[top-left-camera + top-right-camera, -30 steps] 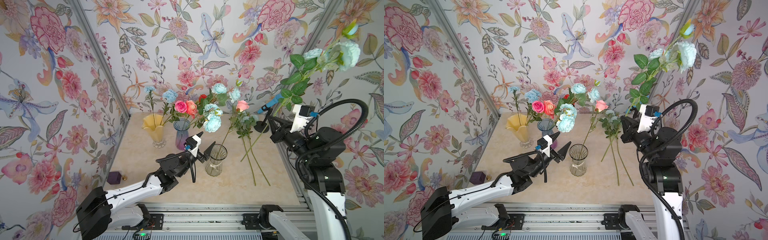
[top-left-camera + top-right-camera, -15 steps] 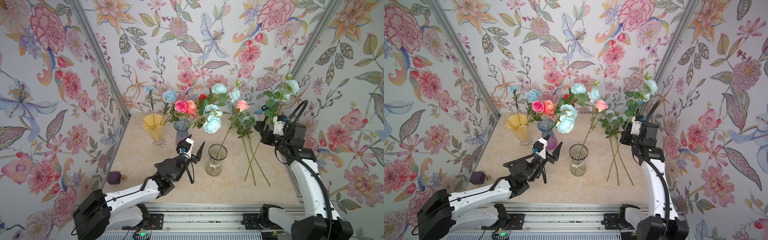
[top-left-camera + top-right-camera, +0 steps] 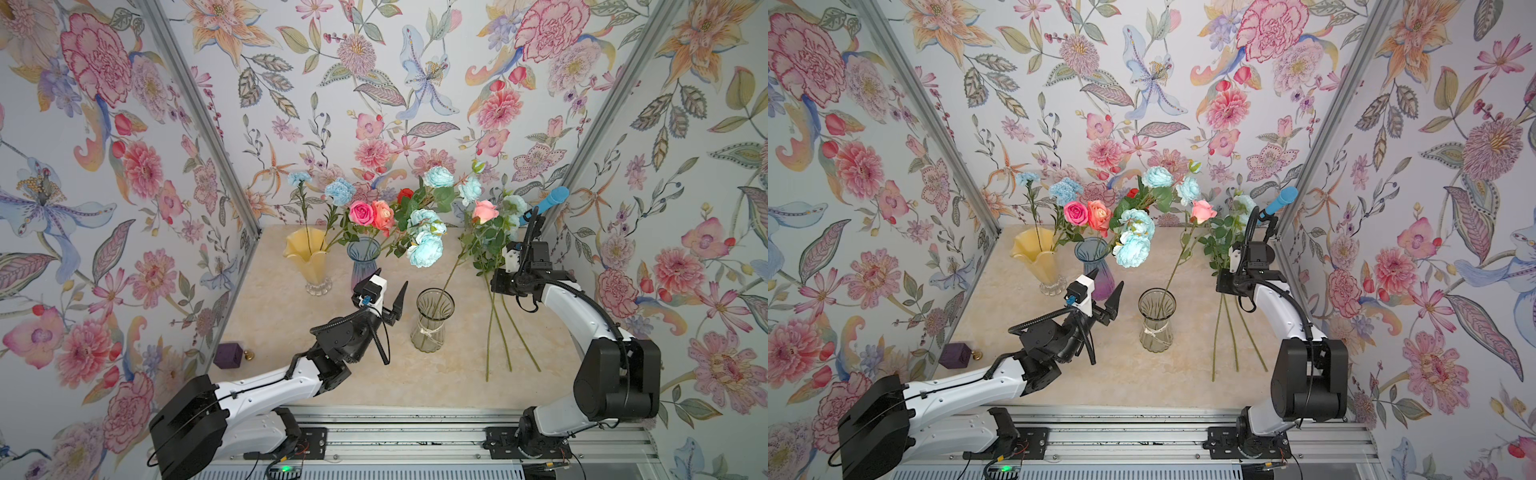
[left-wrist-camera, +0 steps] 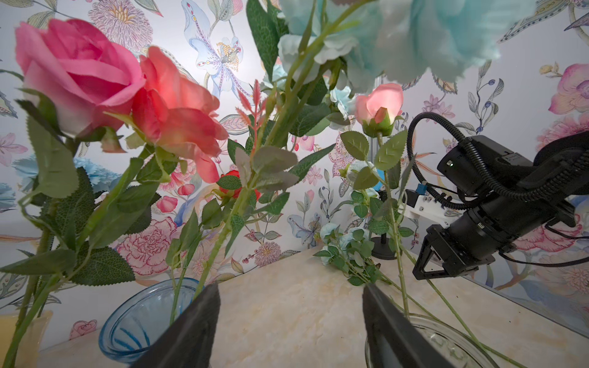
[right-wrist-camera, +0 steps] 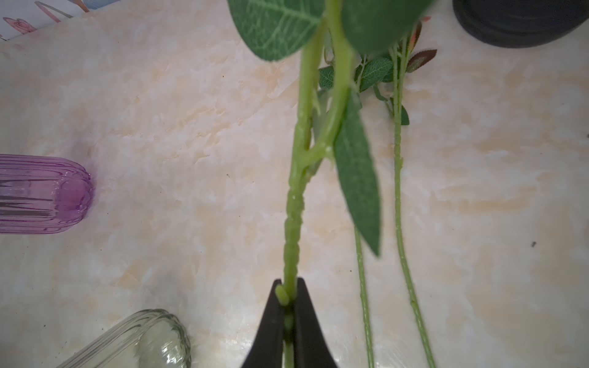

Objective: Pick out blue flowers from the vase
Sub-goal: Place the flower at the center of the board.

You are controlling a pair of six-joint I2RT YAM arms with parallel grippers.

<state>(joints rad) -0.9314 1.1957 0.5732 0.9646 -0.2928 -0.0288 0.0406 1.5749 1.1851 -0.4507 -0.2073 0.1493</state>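
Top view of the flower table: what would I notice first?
Bright flowered wallpaper covers every wall. At the back of the marble-look table, pale aqua ruffled blooms stand beside a hot-pink fabric rose. By the right wall, the right pincer pinches a leafy green stem.

Marble-look tabletop [image 3: 291,332], floral wallpaper [image 3: 374,83] on all three walls. Pink rose [image 3: 360,212] and orange rose [image 3: 383,214] side by side, touching, toward the back. Small red rose [image 3: 405,194] just behind them, partly hidden by leaves. Salmon-pink rose [image 3: 484,211] further right on a long leaning stem. Blue microphone [image 3: 552,198] on a black stand [image 4: 384,247], back right corner. Dark purple cube [image 3: 227,355] at the left wall, small gold ball [image 3: 248,354] just beside it. Metal rail [image 3: 415,432] along the front edge.
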